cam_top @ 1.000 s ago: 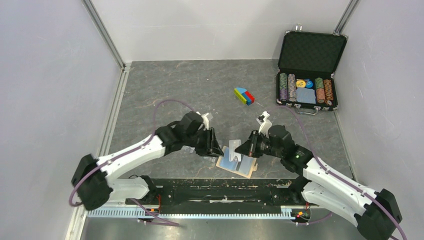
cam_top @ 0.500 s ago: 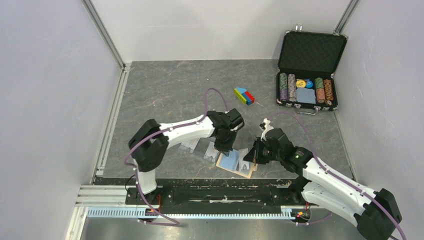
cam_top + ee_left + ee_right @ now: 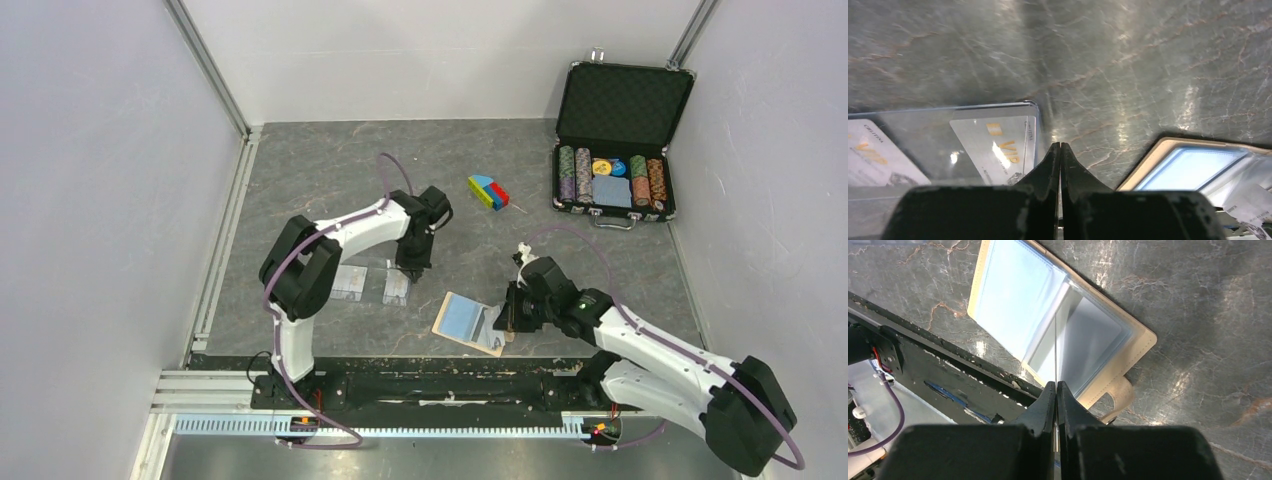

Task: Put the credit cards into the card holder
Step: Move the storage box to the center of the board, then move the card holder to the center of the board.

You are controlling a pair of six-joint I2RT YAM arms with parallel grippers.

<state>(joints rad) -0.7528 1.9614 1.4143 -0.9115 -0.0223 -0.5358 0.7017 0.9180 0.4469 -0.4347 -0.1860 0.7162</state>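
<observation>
Just left of my left pincer (image 3: 1060,146), tips together on nothing, the credit cards (image 3: 998,144) lie flat. The card holder (image 3: 1193,167) sits right of it, pocket leaf (image 3: 1055,340) clamped in my right pincer (image 3: 1056,385). Best to open and straddle the card edge.

The top camera is looking down from high behind the arm bases over the whole surface (image 3: 330,170). The wrist cameras are looking down closely past the left pincer (image 3: 1060,150) and right pincer (image 3: 1055,387); all three are showing the card holder (image 3: 465,320).
</observation>
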